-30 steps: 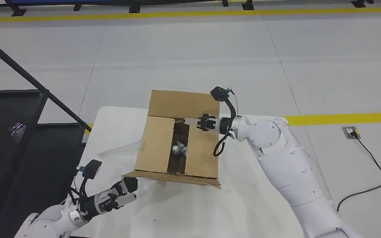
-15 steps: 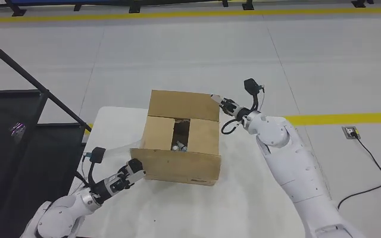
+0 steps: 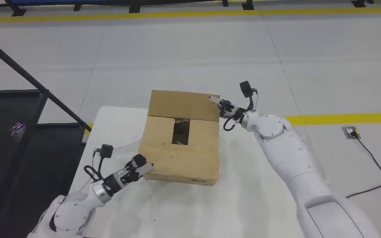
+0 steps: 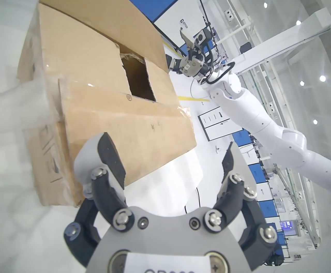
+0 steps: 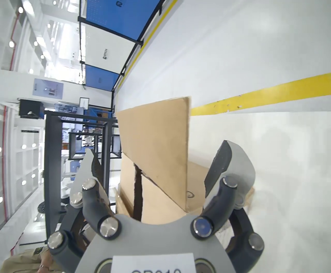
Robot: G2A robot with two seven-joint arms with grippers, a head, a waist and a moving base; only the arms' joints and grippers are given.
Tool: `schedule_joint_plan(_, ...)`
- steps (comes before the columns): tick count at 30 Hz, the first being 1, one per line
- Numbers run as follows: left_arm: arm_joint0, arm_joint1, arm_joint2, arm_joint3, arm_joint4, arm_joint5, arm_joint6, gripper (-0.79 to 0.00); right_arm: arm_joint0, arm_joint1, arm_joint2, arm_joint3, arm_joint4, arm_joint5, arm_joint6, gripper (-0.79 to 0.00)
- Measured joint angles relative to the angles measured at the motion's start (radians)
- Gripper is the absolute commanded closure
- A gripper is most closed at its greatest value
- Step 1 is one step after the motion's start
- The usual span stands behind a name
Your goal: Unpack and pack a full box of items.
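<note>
Box (image 3: 178, 153) on white table (image 3: 114, 126); pale floor (image 3: 178, 53), yellow line (image 3: 333, 119) beyond.

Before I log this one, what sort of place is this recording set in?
Probably a robotics test hall: yellow painted floor lines, blue and white partition panels, and a black metal frame rack.

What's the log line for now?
brown cardboard box: flaps nearly shut | left gripper: open, near corner | right gripper: open, far corner

Top view overhead, wrist views close, all sharing the box (image 3: 191, 156)
</note>
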Motion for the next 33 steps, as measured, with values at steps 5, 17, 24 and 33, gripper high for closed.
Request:
schedule_joint_plan(5,-0.004,-0.003,0.008,-0.002,0.015,0.004,0.006,-0.785,0.025,-0.003,0.038,0.066,0.111,-0.146,0.108,-0.785)
schedule_joint_plan(17,-0.006,-0.008,0.02,-0.006,0.042,0.003,0.005,-0.785,0.013,0.029,0.122,0.025,0.347,-0.311,0.495,-0.785)
schedule_joint_plan(24,-0.006,-0.012,0.03,-0.002,0.054,-0.004,0.002,-0.785,-0.007,0.041,0.086,-0.042,0.31,-0.223,0.58,-0.785)
schedule_joint_plan(33,0.003,-0.016,0.042,-0.016,0.131,-0.004,0.034,-0.785,-0.052,0.041,0.059,-0.073,0.285,-0.113,0.585,-0.785)
